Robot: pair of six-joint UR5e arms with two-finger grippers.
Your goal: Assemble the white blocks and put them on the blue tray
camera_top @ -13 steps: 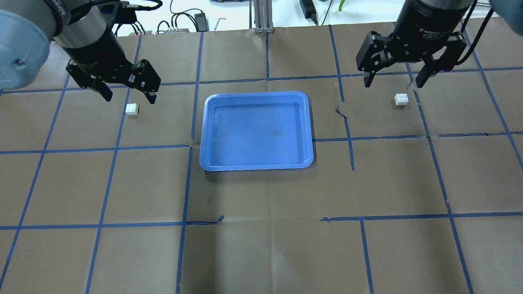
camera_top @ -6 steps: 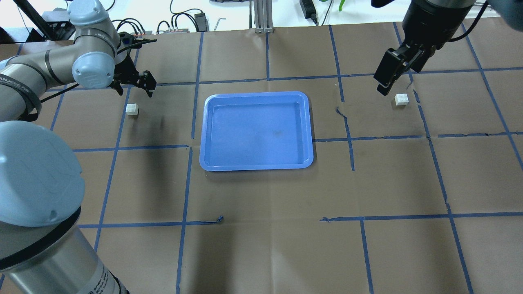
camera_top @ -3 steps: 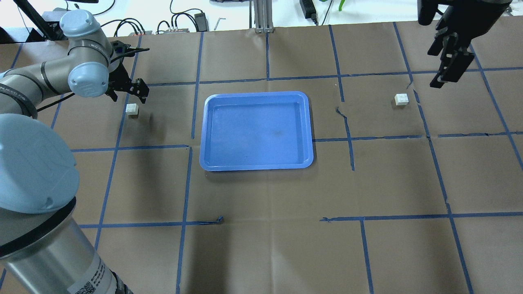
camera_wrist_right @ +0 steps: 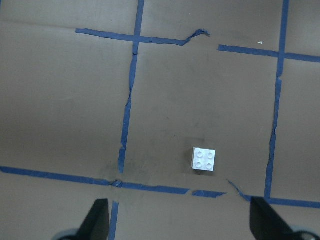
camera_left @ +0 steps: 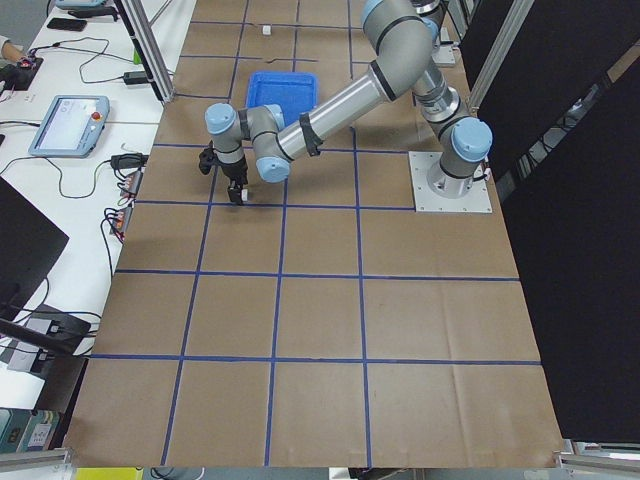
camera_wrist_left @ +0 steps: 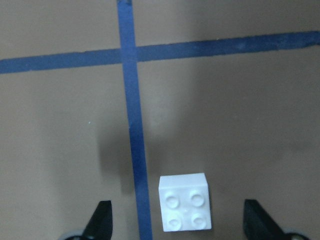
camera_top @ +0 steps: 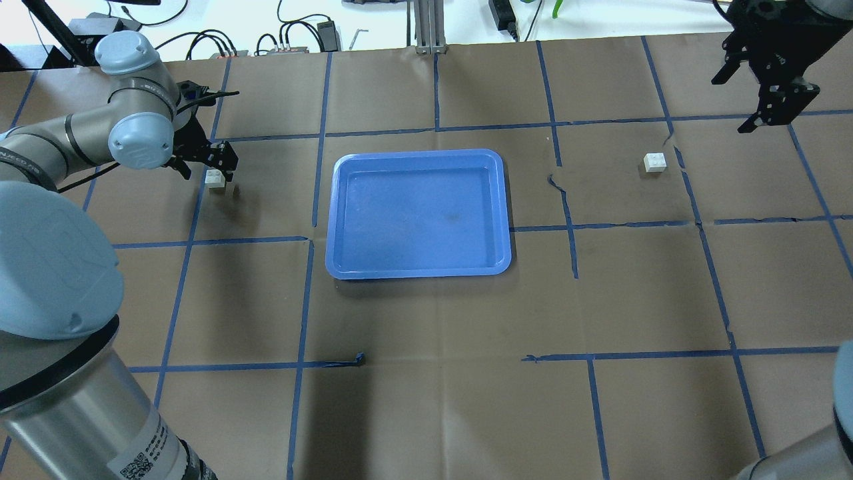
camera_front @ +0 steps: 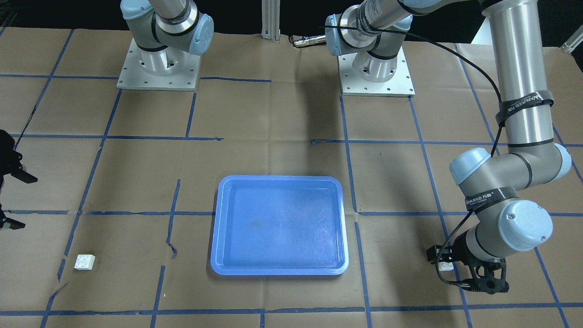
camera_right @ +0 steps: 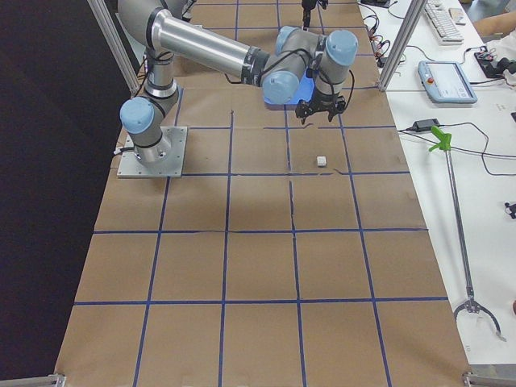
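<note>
Looking through the left wrist camera, we see the left jaws spread wide, one white block (camera_wrist_left: 184, 202) centred between them on the table (camera_wrist_left: 240, 125), with blue tape (camera_wrist_left: 132, 125) just beside it. Front-facing, that block is mostly hidden behind the wrist. The right jaws, likewise released, hang well apart from the other white block (camera_wrist_right: 204, 159). The blue tray (camera_top: 331, 220) lies apart from both.

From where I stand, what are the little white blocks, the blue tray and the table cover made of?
Left white block and right white block: likely hard moulded plastic, matte, with crisp round studs.
Blue tray: probably plastic too, smooth, slightly glossy, with soft reflections and rounded moulded corners.
Table cover: looks like brown paper, matte, creased and torn, gridded with blue tape.
</note>
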